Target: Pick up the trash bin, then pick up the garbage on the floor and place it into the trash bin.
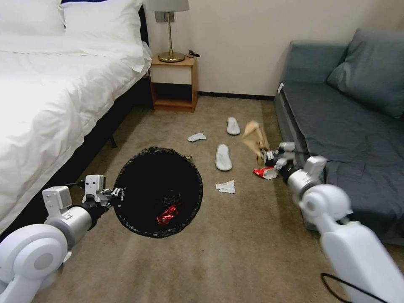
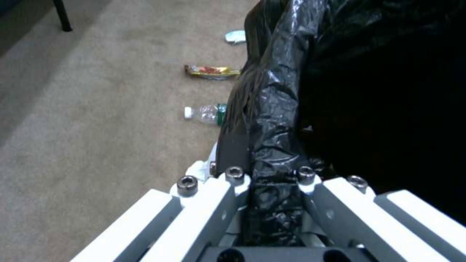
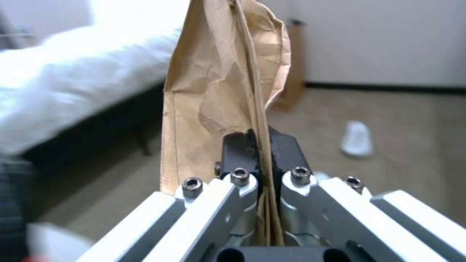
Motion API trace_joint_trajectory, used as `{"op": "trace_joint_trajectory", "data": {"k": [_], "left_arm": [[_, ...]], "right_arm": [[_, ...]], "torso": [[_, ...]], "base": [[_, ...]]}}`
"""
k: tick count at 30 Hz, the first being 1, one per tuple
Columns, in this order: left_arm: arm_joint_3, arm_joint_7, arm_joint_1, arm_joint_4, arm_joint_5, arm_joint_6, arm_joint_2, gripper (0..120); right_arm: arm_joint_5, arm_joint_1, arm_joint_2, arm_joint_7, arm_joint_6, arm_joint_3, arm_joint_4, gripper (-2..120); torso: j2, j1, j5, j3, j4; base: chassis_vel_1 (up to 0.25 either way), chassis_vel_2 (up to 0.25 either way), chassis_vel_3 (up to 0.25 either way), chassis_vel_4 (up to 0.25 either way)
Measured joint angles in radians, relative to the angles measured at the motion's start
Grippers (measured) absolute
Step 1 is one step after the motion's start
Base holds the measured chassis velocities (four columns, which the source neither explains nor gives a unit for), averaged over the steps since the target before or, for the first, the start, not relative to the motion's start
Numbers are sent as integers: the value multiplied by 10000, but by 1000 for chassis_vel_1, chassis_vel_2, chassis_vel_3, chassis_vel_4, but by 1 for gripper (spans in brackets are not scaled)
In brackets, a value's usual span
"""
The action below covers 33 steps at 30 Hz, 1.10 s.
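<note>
Left gripper: clamped on the rim of the trash bin, bag plastic pinched between the pads; bin held off the carpet near the bed, mouth tilted toward the head camera
Bin contents: one red wrapper; the rest too dark to make out
Right gripper: closed on a brown paper bag, held up beside the sofa
Writing: none readable; snack wrapper and bottle print blurred
Hidden: bottle partly behind the bin; red wrapper on floor partly behind the right gripper
Floor: two slippers, tissues; open carpet in front of the bin
</note>
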Motion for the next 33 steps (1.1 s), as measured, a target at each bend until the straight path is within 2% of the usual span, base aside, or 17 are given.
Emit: {"op": "trace_joint_trajectory", "data": {"k": [2,4,5,7,13,17,20,22,33], "left_arm": [[42,-90,-127,25,-147,0,23,3],[149,-199,-423,94,-316,-1,36,3],[149,-199,-423,94,-316,-1,36,3],[279,-288,-750,131,-429,0,39,3],[407,-426,-1135,118,-658,0,229,3],[437,-430,-1321,147,-753,0,452,3],[438,-430,-1355,158,-782,-1,497,3],[439,-444,-1454,181,-933,0,609,3],[430,-537,-1348,90,-1070,-1,621,3]], "right_arm": [[415,175,-229,-106,-194,65,452,1],[1606,650,-665,-110,-553,59,1380,1],[1606,650,-665,-110,-553,59,1380,1],[2535,1288,-840,79,-810,-351,2093,1],[3409,2585,-537,720,-834,-1826,2586,1],[3475,3278,-292,640,-833,-2999,2593,1],[3477,3400,-255,623,-832,-3213,2586,1],[3497,3733,-115,616,-834,-4027,2555,1],[2833,3496,-140,556,-818,-5201,2620,1]], "torso": [[0,0,2,0,-1],[0,0,-3,0,-2],[0,0,-3,0,-2],[0,0,-3,0,0],[0,0,-1,0,1],[0,0,-2,0,2],[0,0,-2,0,0],[0,0,-3,1,1],[0,0,-2,0,0]], "base": [[0,0,0,0],[0,0,0,0],[0,0,0,0],[0,0,0,0],[0,0,0,0],[0,0,0,0],[0,0,0,0],[0,0,0,0],[0,0,0,0]]}}
